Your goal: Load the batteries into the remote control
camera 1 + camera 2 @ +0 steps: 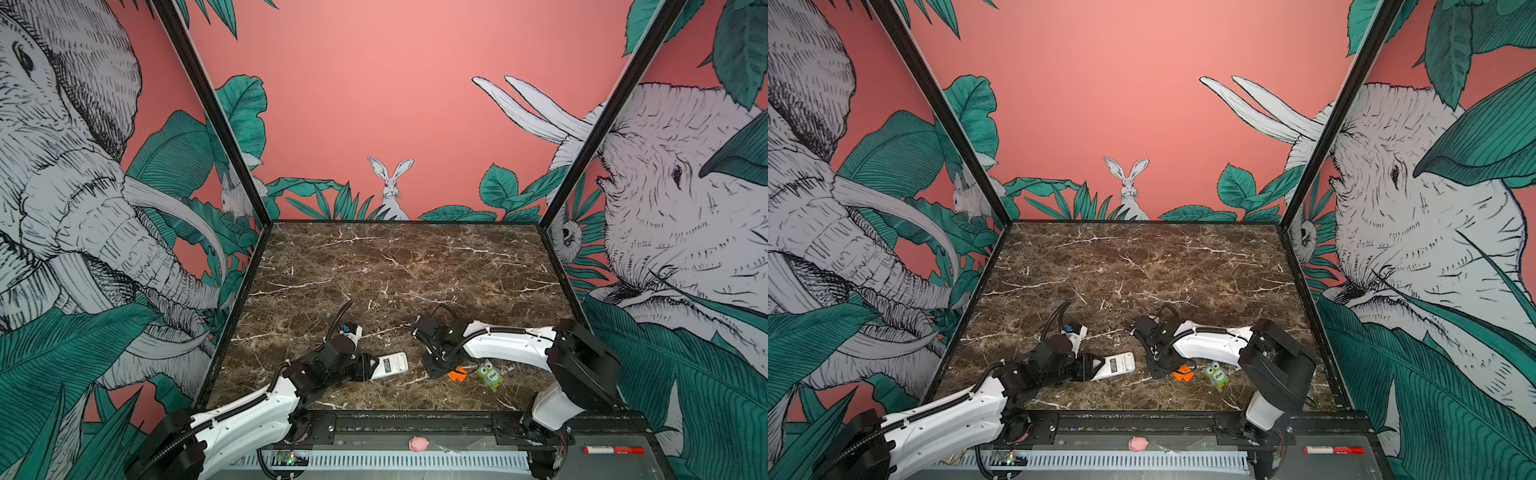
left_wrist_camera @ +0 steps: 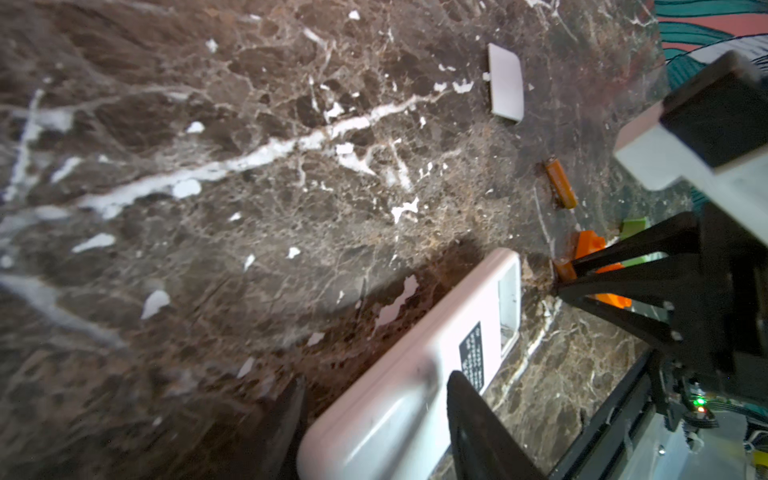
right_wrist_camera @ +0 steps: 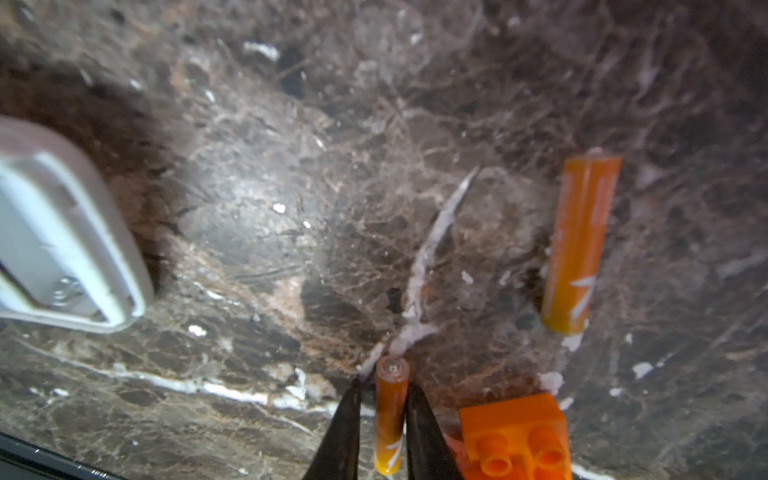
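The remote control [image 1: 390, 365] [image 1: 1119, 365] lies label side up on the marble, its battery bay [image 2: 509, 307] uncovered and empty. My left gripper [image 2: 376, 380] is open, with a finger on each side of the remote's near end [image 2: 399, 399]. One battery [image 3: 390, 415], a thin orange cylinder, sits low over the marble between the fingers of my right gripper [image 3: 384, 384], which is shut on it. A second battery [image 3: 579, 245] [image 2: 561, 183] lies loose on the table just beyond. In both top views the right gripper [image 1: 436, 372] hides the batteries.
A flat orange studded brick [image 3: 515, 440] [image 1: 457, 374] lies right beside the right gripper, and a green owl toy [image 1: 490, 374] stands just past it. The remote's white cover [image 2: 505, 83] lies farther out. A pink toy [image 1: 418, 444] and a red marker [image 1: 613, 449] rest on the front rail.
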